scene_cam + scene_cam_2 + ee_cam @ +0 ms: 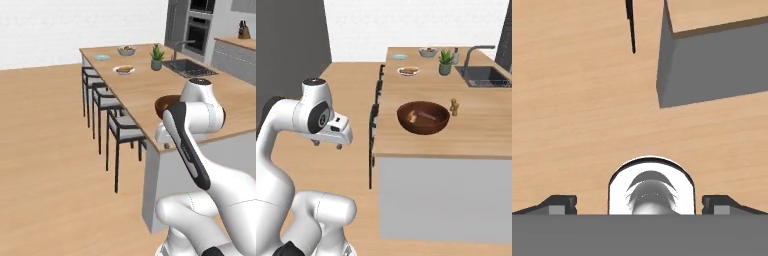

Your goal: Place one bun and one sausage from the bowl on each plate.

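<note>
The dark brown wooden bowl (423,118) sits near the front edge of the island counter, with a reddish sausage (429,116) and a paler bun (413,118) inside. In the left base view my arm hides most of the bowl (164,103). Far down the counter, the white plate (408,71) (124,70) carries some food. The pale blue plate (399,56) (102,57) lies beyond it. My gripper (328,144) (639,205) hangs left of the counter and points down at the wooden floor. It is open, with its fingertips (559,204) wide apart and nothing between them.
A pale grey fruit bowl (428,52), a potted plant (445,62), a sink with tap (483,75) and a small brown shaker (454,106) stand on the counter. Black stools (122,131) line its left side. The counter corner (712,60) shows in the hand view.
</note>
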You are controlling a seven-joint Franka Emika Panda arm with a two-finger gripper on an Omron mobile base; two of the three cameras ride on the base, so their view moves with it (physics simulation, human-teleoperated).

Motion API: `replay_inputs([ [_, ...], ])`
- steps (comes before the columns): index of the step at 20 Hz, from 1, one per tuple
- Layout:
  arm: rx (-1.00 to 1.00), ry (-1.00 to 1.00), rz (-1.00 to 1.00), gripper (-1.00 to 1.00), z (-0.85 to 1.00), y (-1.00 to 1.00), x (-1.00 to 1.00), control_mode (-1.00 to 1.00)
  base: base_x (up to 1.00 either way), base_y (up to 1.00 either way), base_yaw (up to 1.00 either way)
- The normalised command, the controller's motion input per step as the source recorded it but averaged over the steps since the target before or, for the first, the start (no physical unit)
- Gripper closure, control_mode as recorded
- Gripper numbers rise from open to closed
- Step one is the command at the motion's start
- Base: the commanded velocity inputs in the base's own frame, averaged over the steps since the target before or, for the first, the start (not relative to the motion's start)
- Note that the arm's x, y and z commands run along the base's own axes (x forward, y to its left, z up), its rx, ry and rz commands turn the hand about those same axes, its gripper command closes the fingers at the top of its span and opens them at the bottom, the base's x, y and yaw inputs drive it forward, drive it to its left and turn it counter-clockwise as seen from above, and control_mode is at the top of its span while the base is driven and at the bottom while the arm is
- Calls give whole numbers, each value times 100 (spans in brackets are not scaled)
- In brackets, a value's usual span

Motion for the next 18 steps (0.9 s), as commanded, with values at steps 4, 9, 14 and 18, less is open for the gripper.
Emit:
replay_inputs([
  [4, 0, 0, 0, -100, 0, 0, 0, 100, 3, -99, 25],
  [9, 0, 0, 0, -100, 0, 0, 0, 100, 20, -90, 2],
  [14, 0, 0, 0, -100, 0, 0, 0, 100, 35, -46, 0],
  [18, 0, 0, 0, -100, 0, 0, 0, 100, 62, -6, 0],
])
